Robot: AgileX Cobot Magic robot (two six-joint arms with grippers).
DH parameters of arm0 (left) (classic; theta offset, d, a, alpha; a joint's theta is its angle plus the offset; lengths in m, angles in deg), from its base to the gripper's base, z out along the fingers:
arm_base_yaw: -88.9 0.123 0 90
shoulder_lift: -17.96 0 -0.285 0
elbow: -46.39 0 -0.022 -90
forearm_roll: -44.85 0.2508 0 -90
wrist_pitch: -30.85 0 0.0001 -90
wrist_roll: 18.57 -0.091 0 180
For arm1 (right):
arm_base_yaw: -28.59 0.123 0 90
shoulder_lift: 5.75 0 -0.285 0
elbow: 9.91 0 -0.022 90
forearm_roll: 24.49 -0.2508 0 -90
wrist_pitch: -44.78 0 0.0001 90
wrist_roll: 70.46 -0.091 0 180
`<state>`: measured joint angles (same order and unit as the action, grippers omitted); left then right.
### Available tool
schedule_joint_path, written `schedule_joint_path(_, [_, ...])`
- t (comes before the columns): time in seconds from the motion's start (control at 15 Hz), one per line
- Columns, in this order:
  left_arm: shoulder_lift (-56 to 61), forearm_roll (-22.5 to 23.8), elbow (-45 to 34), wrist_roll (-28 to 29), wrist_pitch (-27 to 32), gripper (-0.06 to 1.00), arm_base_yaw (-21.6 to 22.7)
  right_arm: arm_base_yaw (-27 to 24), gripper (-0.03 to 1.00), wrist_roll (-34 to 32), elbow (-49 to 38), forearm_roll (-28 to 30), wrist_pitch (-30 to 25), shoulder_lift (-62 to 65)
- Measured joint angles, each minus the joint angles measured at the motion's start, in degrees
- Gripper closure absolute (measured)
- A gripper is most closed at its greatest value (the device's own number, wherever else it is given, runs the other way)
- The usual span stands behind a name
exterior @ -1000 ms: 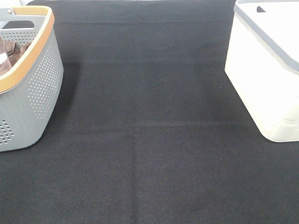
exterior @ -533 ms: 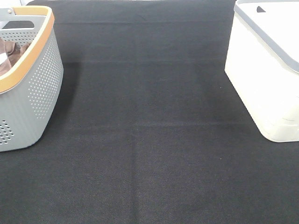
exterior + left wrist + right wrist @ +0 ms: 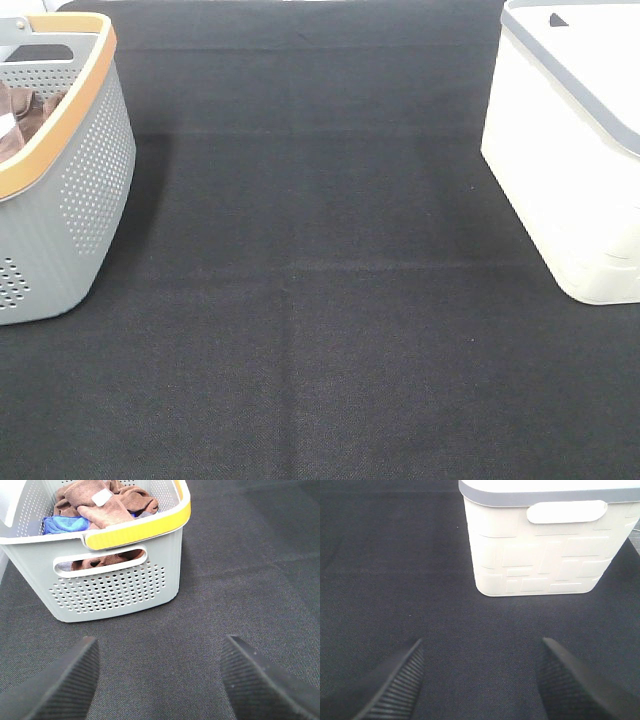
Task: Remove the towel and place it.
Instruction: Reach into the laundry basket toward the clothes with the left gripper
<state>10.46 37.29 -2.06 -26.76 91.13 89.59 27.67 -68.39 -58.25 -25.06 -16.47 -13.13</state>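
A grey perforated plastic basket with an orange-yellow rim [image 3: 85, 200] stands on the left of a black woven table cover [image 3: 320, 300], and a cream-white plastic bin with a grey rim and a raised block pattern on its walls [image 3: 560, 180] stands on the right, well apart from it, with bare black cloth between them. The rust-brown microfibre towel [image 3: 127, 502] lies crumpled inside the basket, on top of the pile, with its small white tag [image 3: 101, 497] facing up; part of the brown fabric also shows through the basket's handle slot. A bright blue cloth [image 3: 62, 522] is tucked just beside the towel against one wall of the basket. The left gripper [image 3: 159, 647] hangs over the table cover near the handle end of the basket, not touching it, its two ribbed black fingers [image 3: 60, 680] spread wide with nothing between them. The right gripper [image 3: 481, 645] hangs over the black cover near the white bin, facing the end with the oval handle recess, and its ribbed fingers [image 3: 390, 685] also stand apart and hold nothing
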Motion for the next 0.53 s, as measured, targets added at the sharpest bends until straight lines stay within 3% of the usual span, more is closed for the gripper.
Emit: schedule_joint_path(0.53, [0.0,0.0,0.0,0.0,0.0,0.28,0.0,0.0,0.35,0.0,0.0,0.0,0.0,0.0])
